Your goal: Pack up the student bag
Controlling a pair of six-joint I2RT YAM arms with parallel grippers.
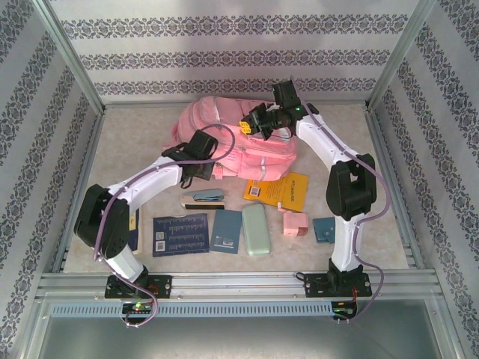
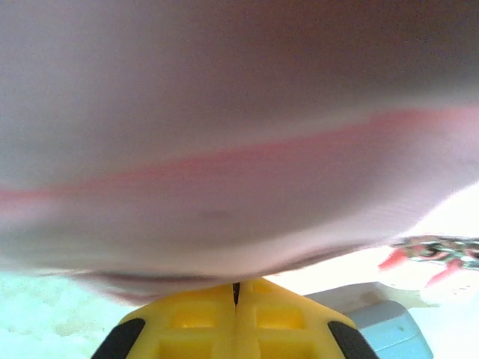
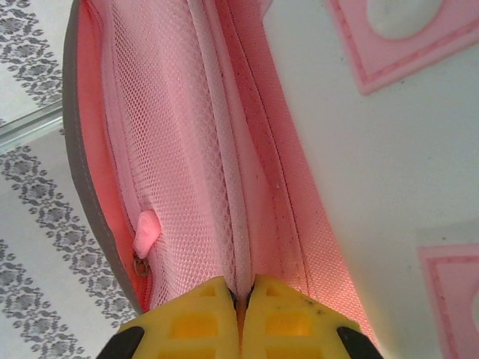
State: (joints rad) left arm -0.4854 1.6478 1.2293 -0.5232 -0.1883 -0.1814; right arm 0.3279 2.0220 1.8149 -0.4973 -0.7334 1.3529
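My right gripper [image 3: 239,290] clamps the student bag [image 1: 218,114] by its piped rim; my left gripper [image 2: 236,290], jaws together, sits at its near-left edge.

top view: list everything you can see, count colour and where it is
bag: 1, pink, far middle of the table
table: 1, beige, inside patterned walls
orange book: 1, orange, just near side of the bag, right of centre
blue book: 1, dark blue, near row, left
notebook: 1, teal, near row, right of the blue book
case: 1, pale green, right of the notebook
box: 1, pink, right of the case
pad: 1, teal, beside the right arm
stapler: 1, light blue, cream and black, by the bag's near left edge
left gripper: 1, yellow, shut, at the bag's near edge
right gripper: 1, yellow, shut on the bag's piped edge
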